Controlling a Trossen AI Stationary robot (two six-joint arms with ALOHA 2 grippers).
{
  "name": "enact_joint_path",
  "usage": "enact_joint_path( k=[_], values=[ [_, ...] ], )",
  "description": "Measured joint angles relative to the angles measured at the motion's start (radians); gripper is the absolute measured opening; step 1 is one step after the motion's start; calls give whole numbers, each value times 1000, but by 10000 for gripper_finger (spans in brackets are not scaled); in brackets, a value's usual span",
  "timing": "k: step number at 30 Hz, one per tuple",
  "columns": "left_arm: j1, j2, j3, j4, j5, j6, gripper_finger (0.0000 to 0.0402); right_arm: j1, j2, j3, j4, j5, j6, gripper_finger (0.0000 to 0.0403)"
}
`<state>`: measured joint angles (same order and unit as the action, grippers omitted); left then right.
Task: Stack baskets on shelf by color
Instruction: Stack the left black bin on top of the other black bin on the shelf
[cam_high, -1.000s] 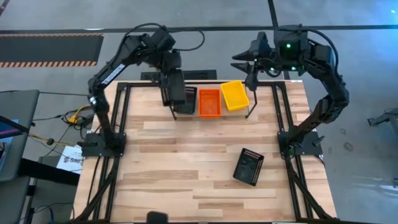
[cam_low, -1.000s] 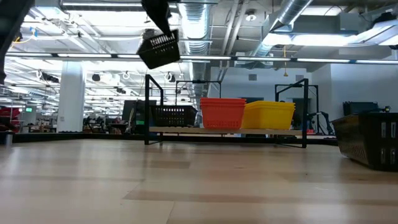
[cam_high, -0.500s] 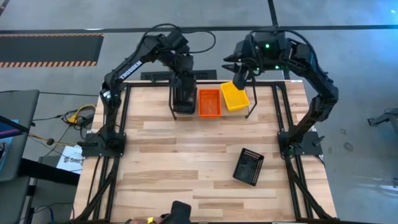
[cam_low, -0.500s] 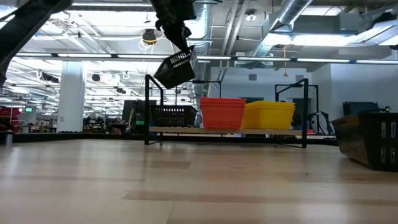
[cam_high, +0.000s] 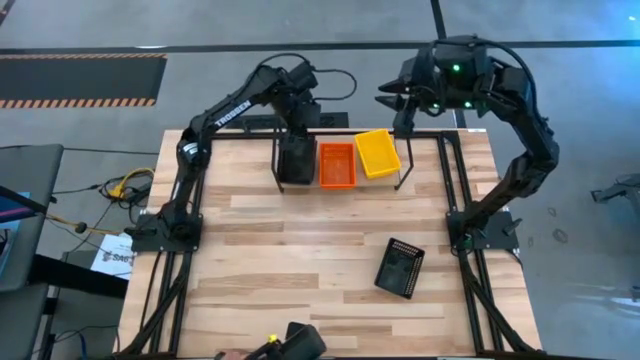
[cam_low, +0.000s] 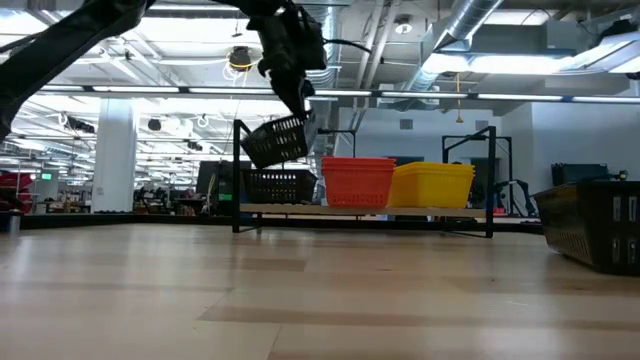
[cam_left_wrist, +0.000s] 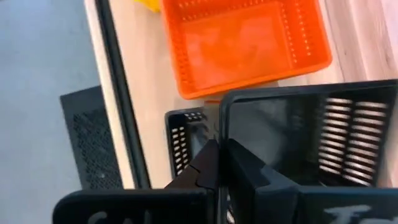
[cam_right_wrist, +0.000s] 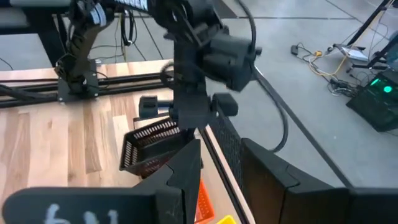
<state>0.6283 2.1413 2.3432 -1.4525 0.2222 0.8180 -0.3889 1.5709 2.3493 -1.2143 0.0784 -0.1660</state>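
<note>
Jaws of the left gripper (cam_low: 300, 105) pinch the rim of a black plastic mesh basket (cam_low: 275, 141), tilted just above the black stack (cam_low: 280, 185) at one end of the thin black rod shelf (cam_low: 365, 209). It looks light and stiff, best held by the rim. Beside that stack sit the red-orange baskets (cam_high: 337, 164), then the yellow ones (cam_high: 377, 152); the shelf's end post (cam_low: 238, 175) crowds the descent. Beyond the shelf's yellow end the right gripper (cam_high: 394, 98) hovers, jaws partly apart, empty. Another black basket (cam_high: 400, 267) lies well apart.
</note>
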Motion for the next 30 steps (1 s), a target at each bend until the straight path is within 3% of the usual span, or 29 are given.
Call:
enact_joint_path(
  k=[11, 19, 30],
  values=[
    [-10, 108, -2, -29, -32, -15, 0, 0, -20, 0, -5, 0, -26, 134],
    [-12, 95, 12, 68, -100, 7, 0, 0, -20, 0, -7, 0, -27, 134],
    [-32, 54, 12, 55, -126, 8, 0, 0, -20, 0, -6, 0, -26, 134]
  ],
)
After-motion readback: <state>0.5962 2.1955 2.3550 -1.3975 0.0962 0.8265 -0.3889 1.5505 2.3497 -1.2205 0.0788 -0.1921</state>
